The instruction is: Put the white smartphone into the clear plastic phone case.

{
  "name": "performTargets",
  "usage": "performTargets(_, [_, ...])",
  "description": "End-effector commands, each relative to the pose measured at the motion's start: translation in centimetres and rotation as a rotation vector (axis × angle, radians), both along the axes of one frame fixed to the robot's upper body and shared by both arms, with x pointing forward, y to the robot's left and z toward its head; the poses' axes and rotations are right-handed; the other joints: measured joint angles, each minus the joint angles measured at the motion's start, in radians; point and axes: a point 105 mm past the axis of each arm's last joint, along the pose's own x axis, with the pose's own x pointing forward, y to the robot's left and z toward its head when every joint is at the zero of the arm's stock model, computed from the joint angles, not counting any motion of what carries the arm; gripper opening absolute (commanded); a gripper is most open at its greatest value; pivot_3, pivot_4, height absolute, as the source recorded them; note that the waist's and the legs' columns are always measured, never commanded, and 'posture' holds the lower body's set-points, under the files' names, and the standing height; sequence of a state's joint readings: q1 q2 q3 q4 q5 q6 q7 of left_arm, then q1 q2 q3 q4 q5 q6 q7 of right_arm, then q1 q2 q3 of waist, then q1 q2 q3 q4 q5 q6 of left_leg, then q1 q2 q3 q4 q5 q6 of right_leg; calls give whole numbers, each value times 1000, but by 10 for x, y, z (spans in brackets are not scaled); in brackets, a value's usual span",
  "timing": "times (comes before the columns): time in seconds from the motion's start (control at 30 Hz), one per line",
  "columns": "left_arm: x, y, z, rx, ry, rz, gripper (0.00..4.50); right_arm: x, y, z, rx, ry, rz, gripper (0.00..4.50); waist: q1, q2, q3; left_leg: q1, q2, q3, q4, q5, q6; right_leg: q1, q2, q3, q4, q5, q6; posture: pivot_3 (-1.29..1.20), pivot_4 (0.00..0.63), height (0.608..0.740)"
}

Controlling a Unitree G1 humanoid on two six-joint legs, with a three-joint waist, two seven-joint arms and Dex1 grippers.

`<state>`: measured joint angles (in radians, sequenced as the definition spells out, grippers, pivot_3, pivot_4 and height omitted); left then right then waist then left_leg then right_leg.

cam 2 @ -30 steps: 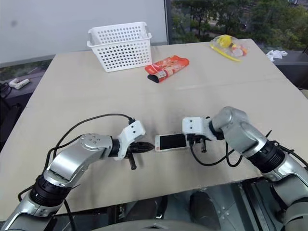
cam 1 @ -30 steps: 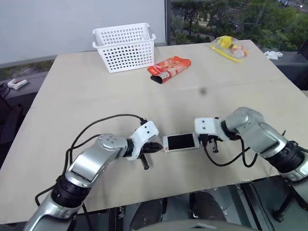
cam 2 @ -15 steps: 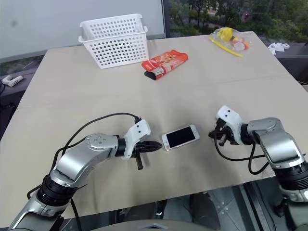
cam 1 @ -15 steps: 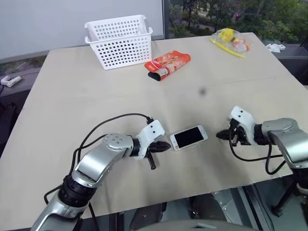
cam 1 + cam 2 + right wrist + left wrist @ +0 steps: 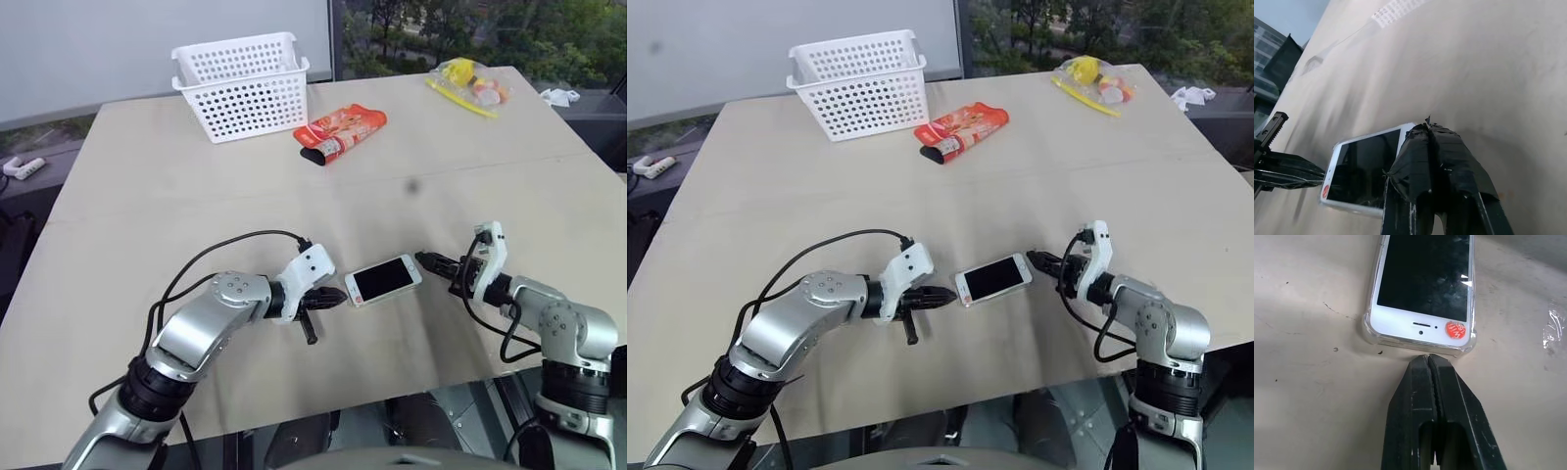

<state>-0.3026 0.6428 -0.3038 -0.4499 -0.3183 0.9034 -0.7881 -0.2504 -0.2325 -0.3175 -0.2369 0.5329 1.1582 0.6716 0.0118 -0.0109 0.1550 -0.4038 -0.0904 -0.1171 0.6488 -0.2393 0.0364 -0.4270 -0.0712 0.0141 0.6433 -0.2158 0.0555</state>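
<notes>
**Grippers closed at both ends of the cased phone**

Fingertips of the left gripper (image 5: 1428,357) are pressing together with nothing between them, and we are seeing their point resting right at the short end of the white smartphone (image 5: 1422,281), touching or all but touching the rim there. We are noting the clear plastic phone case (image 5: 1367,330) lying around that end of the phone as a transparent lip with rounded corners; the phone is sitting inside it, screen up, with a small round orange sticker (image 5: 1454,329) at the corner of its bezel.

The right gripper (image 5: 428,260) is likewise clenched on nothing, its taped fingers pointing at the opposite short end of the phone; we cannot tell whether it is touching.

Phone and case are lying flat, slightly angled, on the beige table (image 5: 196,206) near its front edge, between the two grippers. Farther back we are recording a white perforated basket (image 5: 243,86), a red snack packet (image 5: 343,133) beside it, and a yellow bag (image 5: 468,84) near the far right corner.
</notes>
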Motion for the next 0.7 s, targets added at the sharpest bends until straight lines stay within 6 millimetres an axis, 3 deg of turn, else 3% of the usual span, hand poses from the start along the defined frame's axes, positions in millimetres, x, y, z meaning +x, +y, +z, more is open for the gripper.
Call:
performTargets(0.03, [1, 0, 7, -15, -29, -1, 0, -8, 8, -3, 36, 33, 42, 32, 0, 0, 0, 2, 0, 0, 0, -1, 2, 2, 0, 0, 0, 0, 0, 0, 150, 740])
performTargets(0.2, [1, -1, 6, -18, -26, -4, 0, -14, 8, 3, 64, 32, 87, 32, -5, 0, 0, 6, 0, 1, -1, -1, 2, 5, 1, 0, 0, 0, 0, 0, 150, 740])
performTargets(0.37, [0, -2, 5, -19, -25, -4, 0, -22, 12, -7, -43, 39, 144, 32, -5, 0, 0, 6, 0, 1, -1, -1, 2, 5, 0, 1, 0, 0, 0, 0, 150, 740])
performTargets(0.47, [0, -3, 5, -20, -25, -4, 0, -17, 11, -12, -118, 45, 123, 32, -7, 0, 0, 6, 0, 1, -1, -1, 2, 5, 0, 1, 0, 0, 0, 0, 150, 740])
performTargets(0.7, [0, -4, 5, -27, -25, 1, 0, -26, 35, -11, -195, 31, 250, 32, -15, 0, 0, 9, 0, 1, 0, -1, 2, 8, 0, 1, 0, 0, 1, 0, 150, 740])
